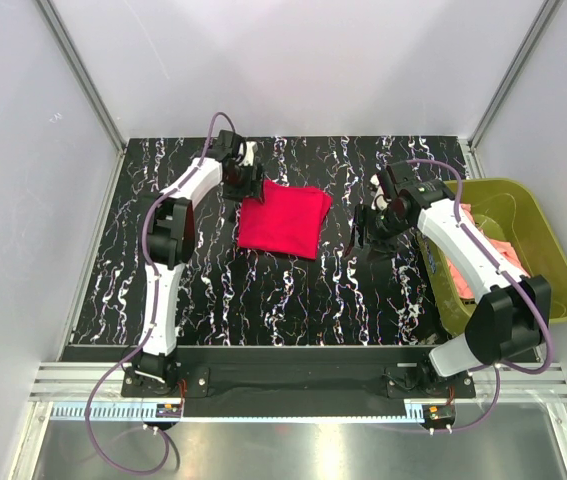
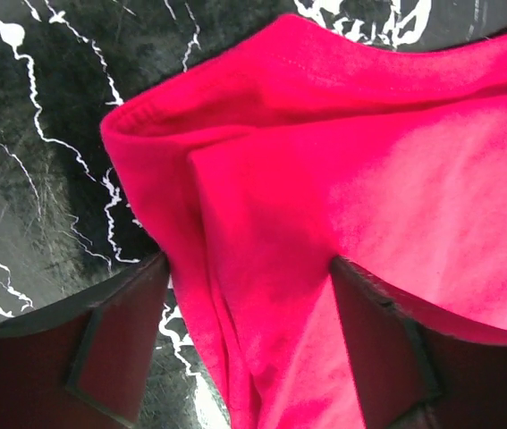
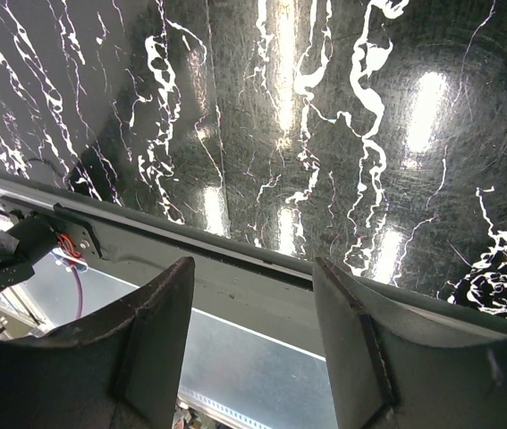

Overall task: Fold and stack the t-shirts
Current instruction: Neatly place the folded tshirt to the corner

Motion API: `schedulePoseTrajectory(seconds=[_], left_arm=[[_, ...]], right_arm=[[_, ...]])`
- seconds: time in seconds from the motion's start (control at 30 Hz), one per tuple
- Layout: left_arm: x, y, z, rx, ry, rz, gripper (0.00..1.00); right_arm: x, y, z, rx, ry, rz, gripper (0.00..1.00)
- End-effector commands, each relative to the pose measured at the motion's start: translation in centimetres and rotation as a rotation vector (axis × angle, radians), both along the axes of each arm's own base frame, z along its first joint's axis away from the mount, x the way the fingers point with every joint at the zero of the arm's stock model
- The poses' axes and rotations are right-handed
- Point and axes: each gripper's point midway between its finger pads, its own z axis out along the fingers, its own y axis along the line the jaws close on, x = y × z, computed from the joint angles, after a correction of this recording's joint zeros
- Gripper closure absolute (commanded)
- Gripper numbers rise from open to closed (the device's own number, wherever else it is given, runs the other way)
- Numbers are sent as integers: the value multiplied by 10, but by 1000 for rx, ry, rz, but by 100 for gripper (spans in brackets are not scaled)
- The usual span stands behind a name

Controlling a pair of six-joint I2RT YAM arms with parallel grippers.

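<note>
The crimson red t-shirt (image 1: pixel 283 222) lies folded into a rough rectangle on the black marbled table, back centre. My left gripper (image 1: pixel 245 186) is at its far left corner. In the left wrist view the gripper (image 2: pixel 249 357) is open, with a bunched fold of the red shirt (image 2: pixel 325 179) lying between the spread fingers (image 2: pixel 119 349). My right gripper (image 1: pixel 366 228) hovers right of the shirt, apart from it, open and empty (image 3: pixel 253 349). The salmon-pink t-shirt (image 1: pixel 501 246) lies crumpled in the basket, partly hidden by my right arm.
The olive-green plastic basket (image 1: pixel 553 250) stands at the table's right edge. Grey walls enclose the table (image 1: pixel 263 300) on three sides. The right wrist view shows the table's near edge (image 3: pixel 235 268) and metal frame below.
</note>
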Motion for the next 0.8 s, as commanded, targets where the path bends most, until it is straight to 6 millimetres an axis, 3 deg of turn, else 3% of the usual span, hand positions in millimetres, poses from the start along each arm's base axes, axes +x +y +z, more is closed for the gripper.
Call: schedulePoseTrajectory(seconds=[0.0, 0.13, 0.17, 0.23, 0.27, 0.6, 0.77], left_arm=[[11, 4, 2, 31, -43, 39, 26], [14, 7, 2, 65, -62, 59, 56], [16, 8, 4, 72, -69, 61, 70], [17, 21, 4, 136, -72, 89, 85], [18, 28, 4, 173, -73, 100, 98], [50, 164, 62, 751, -279, 231, 100], [84, 225, 90, 876, -387, 317, 100]], right_arm=[[6, 4, 0, 20, -23, 27, 37], [6, 6, -4, 25, -11, 34, 38], [6, 6, -5, 26, -7, 33, 38], [5, 6, -7, 22, 0, 41, 38], [4, 5, -8, 22, 6, 39, 38], [-7, 12, -27, 50, 101, 66, 38], [-4, 17, -35, 56, 158, 80, 38]])
